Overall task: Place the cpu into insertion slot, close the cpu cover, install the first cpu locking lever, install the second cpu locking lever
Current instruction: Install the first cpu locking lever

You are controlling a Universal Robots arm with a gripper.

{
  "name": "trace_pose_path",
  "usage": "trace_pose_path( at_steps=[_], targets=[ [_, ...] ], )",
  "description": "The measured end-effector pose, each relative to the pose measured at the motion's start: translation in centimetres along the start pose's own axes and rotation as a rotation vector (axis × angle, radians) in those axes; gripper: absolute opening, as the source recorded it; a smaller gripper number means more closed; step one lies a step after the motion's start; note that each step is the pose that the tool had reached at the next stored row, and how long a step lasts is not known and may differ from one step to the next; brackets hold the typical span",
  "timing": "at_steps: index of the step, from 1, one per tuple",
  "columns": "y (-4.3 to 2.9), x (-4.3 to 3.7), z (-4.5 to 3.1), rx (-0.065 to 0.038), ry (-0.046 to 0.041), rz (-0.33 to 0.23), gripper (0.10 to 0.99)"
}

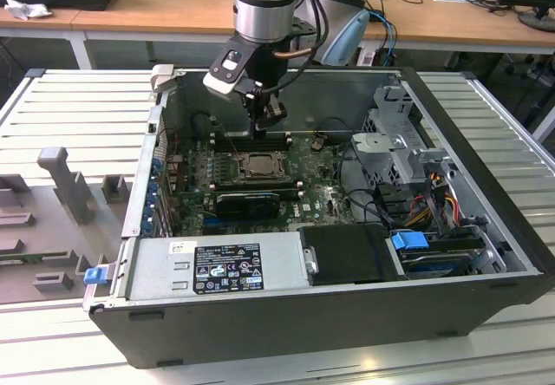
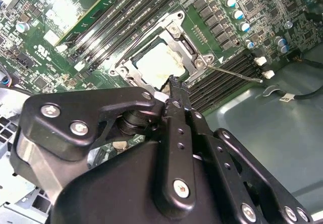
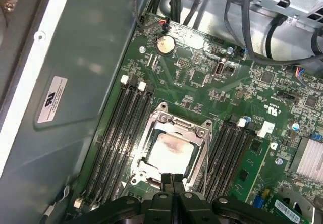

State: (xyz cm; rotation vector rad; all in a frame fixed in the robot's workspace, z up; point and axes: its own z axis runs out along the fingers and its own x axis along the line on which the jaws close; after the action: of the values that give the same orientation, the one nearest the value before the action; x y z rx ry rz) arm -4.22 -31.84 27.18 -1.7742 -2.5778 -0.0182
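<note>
Two steps look done from here: the cpu (image 3: 169,152) sits in the insertion slot (image 1: 236,170), mid-motherboard (image 3: 217,93) between the memory slots (image 3: 118,133), and the cpu cover (image 3: 177,123) lies flat around it; my gripper (image 3: 172,177) hangs just above the cover's edge, jaws closed on nothing; I judge the first locking lever (image 2: 237,74) is the step in hand; it juts free, so it calls for a steady press down until it latches.

In the exterior view the arm (image 1: 260,3) is cut off by the frame's top edge, and in both wrist views the gripper (image 3: 172,177) (image 2: 174,82) hides part of the cover (image 3: 203,148) (image 2: 187,45).
</note>
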Motion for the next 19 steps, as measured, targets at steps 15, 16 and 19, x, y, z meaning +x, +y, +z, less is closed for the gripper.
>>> trace_pose_path(
  at_steps=[15,16,19],
  targets=[
    [0.00,0.00,0.00,0.002,0.0004,-0.127,0.106],
    [0.00,0.00,0.00,0.002,0.0003,-0.137,0.106],
    [0.00,0.00,0.00,0.003,0.0004,-0.161,0.106]
  ],
)
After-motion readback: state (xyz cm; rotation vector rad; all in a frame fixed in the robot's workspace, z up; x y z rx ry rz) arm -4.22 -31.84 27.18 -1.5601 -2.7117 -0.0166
